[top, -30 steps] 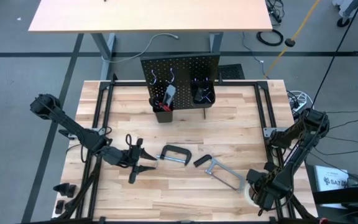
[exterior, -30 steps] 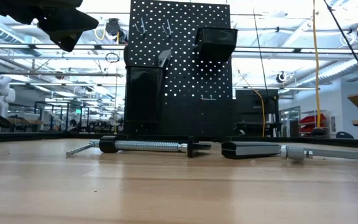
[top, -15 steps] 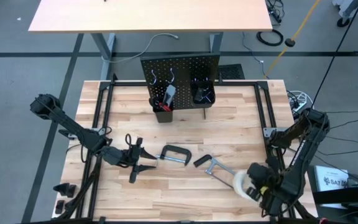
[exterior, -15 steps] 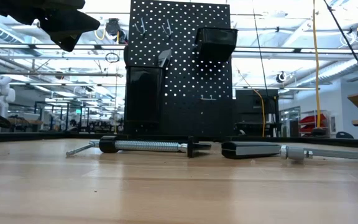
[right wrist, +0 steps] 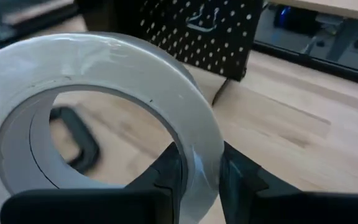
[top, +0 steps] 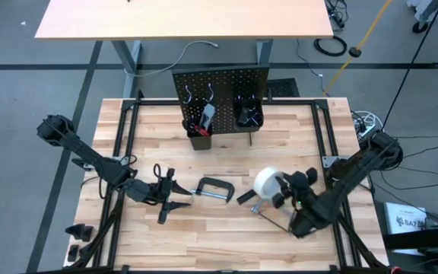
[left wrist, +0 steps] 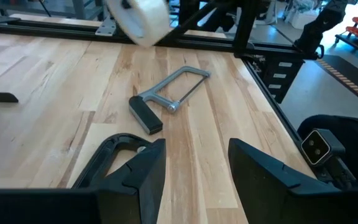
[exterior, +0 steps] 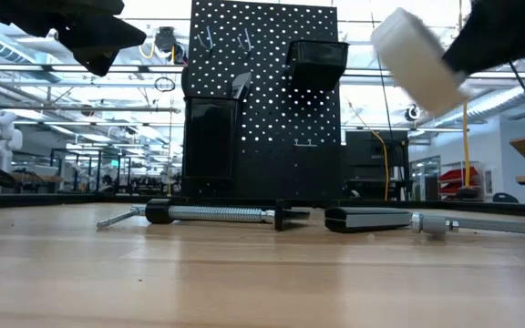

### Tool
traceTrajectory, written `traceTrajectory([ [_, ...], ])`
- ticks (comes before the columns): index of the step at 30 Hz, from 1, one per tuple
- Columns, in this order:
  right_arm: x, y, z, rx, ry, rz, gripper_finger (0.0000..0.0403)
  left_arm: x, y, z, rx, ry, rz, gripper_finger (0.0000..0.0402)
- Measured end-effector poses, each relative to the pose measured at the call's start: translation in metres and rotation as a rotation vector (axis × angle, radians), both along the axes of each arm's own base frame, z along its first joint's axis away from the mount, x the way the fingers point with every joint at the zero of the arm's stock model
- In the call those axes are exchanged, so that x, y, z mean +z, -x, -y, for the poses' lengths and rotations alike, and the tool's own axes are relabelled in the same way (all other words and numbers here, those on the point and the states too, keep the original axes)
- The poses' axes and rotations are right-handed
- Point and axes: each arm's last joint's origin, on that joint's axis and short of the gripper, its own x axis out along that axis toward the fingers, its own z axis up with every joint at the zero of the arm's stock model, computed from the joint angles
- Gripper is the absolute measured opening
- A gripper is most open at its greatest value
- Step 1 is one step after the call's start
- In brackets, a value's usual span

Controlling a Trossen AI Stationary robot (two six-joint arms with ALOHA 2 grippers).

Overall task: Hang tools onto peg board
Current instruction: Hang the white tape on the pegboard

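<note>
Now your right gripper (top: 280, 190), pinching the tape (top: 266, 182), has swung it inboard toward the board (top: 220, 90); the left gripper (top: 175, 196) idles, spread.

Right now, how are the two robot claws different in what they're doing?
The right gripper is shut on the white tape roll, carrying it in the air above the grey hacksaw. The left gripper is open and holds nothing, sitting high over the wood beside the black C-clamp. The left one is nearer the peg board side to side; the right is off to one side. Both are dark two-fingered claws.
</note>
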Motion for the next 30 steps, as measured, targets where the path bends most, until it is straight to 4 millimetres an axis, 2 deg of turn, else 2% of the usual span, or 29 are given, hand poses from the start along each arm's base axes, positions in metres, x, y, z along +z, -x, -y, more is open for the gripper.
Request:
traceTrajectory([
  [5, -0.026, -0.017, 0.021, -0.056, 0.038, 0.137, 0.0063, -0.002, 0.001, 0.000, 0.002, -0.008, -0.022, 0.0177],
  [11, -0.044, -0.035, 0.041, -0.128, 0.079, 0.307, 0.0063, -0.002, 0.001, 0.000, 0.002, -0.006, -0.021, 0.0177],
  [21, -0.068, -0.063, 0.072, -0.243, 0.127, 0.410, 0.0063, -0.002, 0.001, 0.000, 0.002, -0.005, -0.018, 0.0177],
  [26, -0.092, -0.082, 0.086, -0.319, 0.151, 0.432, 0.0063, -0.002, 0.001, 0.000, 0.002, -0.005, -0.018, 0.0177],
  [30, -0.109, -0.091, 0.094, -0.381, 0.245, 0.492, 0.0063, -0.002, 0.001, 0.000, 0.002, -0.005, -0.018, 0.0177],
])
